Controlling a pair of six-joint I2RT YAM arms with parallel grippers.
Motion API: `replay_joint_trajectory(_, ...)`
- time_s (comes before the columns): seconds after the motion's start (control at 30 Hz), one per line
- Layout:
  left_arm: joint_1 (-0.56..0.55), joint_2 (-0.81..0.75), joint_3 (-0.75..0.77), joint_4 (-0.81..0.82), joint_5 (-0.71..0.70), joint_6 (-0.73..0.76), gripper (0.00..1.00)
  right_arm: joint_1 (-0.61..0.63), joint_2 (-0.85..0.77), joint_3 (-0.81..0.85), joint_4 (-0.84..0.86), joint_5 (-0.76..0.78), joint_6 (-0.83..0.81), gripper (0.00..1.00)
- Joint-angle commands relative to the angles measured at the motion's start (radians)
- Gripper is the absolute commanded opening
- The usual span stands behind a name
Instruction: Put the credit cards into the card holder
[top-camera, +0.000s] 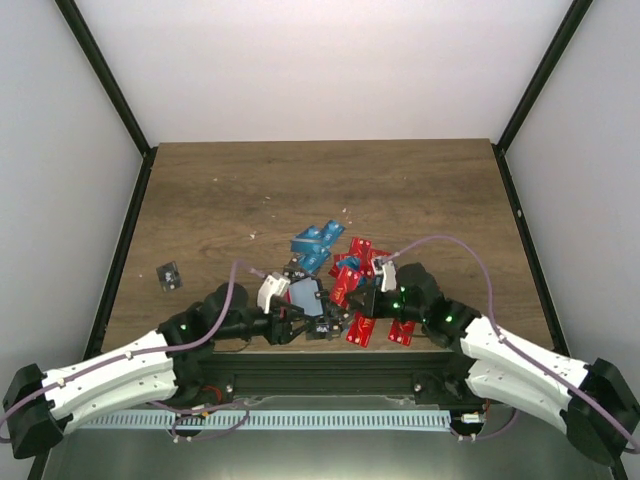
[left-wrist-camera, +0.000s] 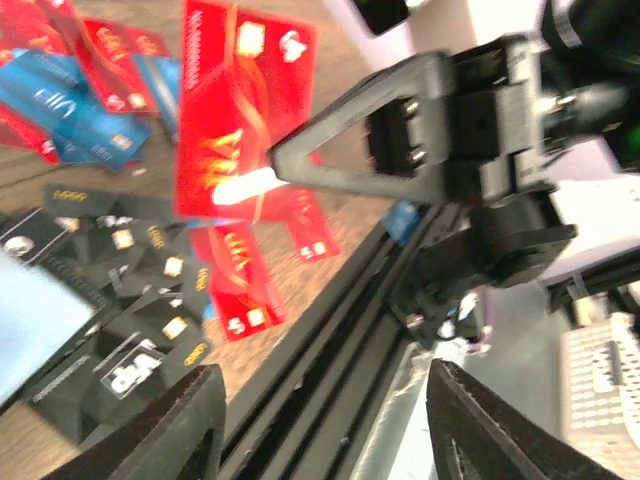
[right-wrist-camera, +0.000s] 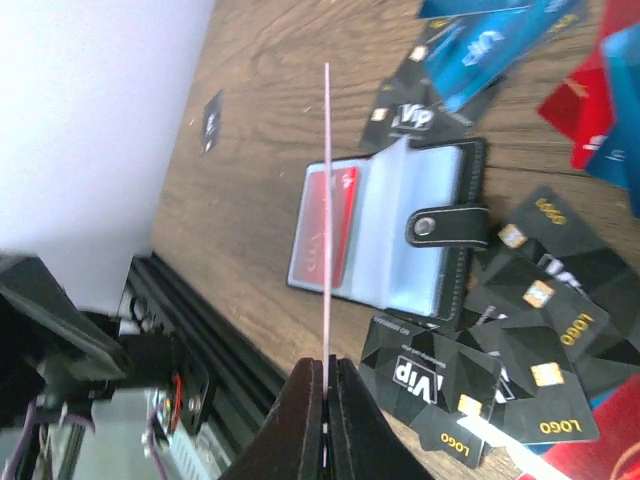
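Card holder: The card holder (right-wrist-camera: 400, 230) lay open on the counter (top-camera: 220, 190) near its front edge, between the two arms. Its clear sleeves faced up and the clasp strap lay across one half.
Already in: One red card (right-wrist-camera: 330, 225) showed through a sleeve on the open side. I could make out no other filled sleeve.
Right gripper: The right gripper (right-wrist-camera: 327, 375) was clamped shut on a second red card (left-wrist-camera: 235, 110), held by one long edge. Seen from that wrist, the card stood edge-on over the holder and was not yet in a sleeve.
Left gripper: The left gripper (left-wrist-camera: 325, 400) had its jaws apart with nothing between them. It hung just beside the holder, pointing toward the other arm.
Loose black cards: A cluster of black cards (right-wrist-camera: 560, 290) lay touching or just beside the holder.
Loose blue cards: The blue cards (top-camera: 315, 245) sat in a small heap farther back.
Loose red cards: The red cards (top-camera: 361, 330) were scattered near the right arm.
Stray: One lone black card (top-camera: 168, 275) lay well apart on the left.
Progress: It looked like an early stage, with one card stowed, one in hand and most of the pile waiting.
Left to do: The held card needed sliding into a sleeve, likely with the holder steadied, and then the rest one at a time.
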Motion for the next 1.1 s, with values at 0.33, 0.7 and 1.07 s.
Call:
replay_joint_trajectory(0.33,0.045,-0.03,0.109,0.094,0.221,-0.002,0.54,-0.056,0.069,0.045,0.253,-0.675,-0.266,0.01)
replay_joint_trajectory(0.7,0.045,0.003,0.112,0.199,0.339,-0.021,0.35,-0.056,0.005,0.059,0.301,-0.799,-0.276,0.01)
replay_joint_trajectory(1.07,0.044,-0.117,0.164,-0.051,0.172,0.016,0.4,-0.056,0.001,0.098,0.204,-0.778,-0.304,0.01)
